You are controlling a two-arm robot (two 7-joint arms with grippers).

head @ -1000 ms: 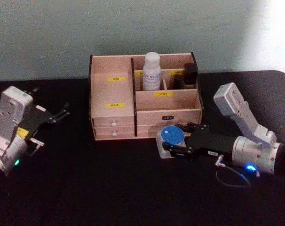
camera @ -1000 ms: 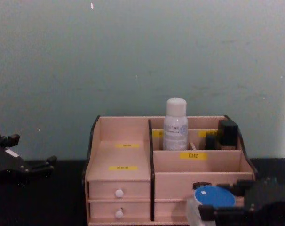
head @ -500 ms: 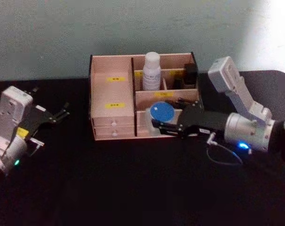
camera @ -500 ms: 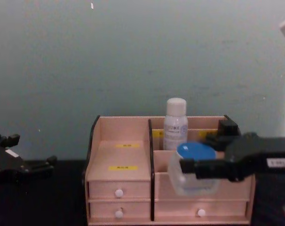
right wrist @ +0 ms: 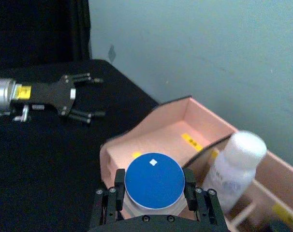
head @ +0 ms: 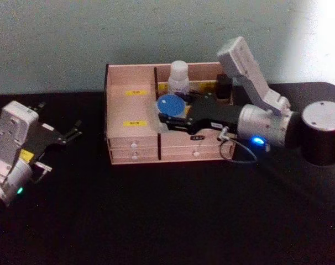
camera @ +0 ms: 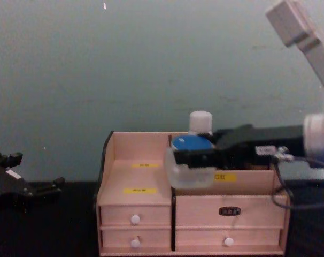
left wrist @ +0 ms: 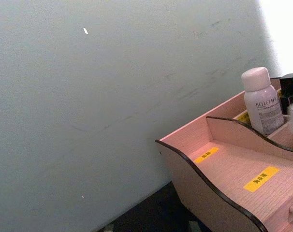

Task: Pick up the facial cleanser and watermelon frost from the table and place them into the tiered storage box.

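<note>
Currently: watermelon frost [camera: 190,170], likely light, rigid, slick-walled; clamped by its sides between right gripper [right wrist: 154,195] jaws. Left gripper [head: 68,134] parked, spread.

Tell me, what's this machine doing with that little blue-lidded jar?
The right gripper is clamped on the jar and holds it in the air over the wooden box, near its middle divider, not yet set down. A white bottle stands in a back compartment. The left gripper hangs open over the table, left of the box.
</note>
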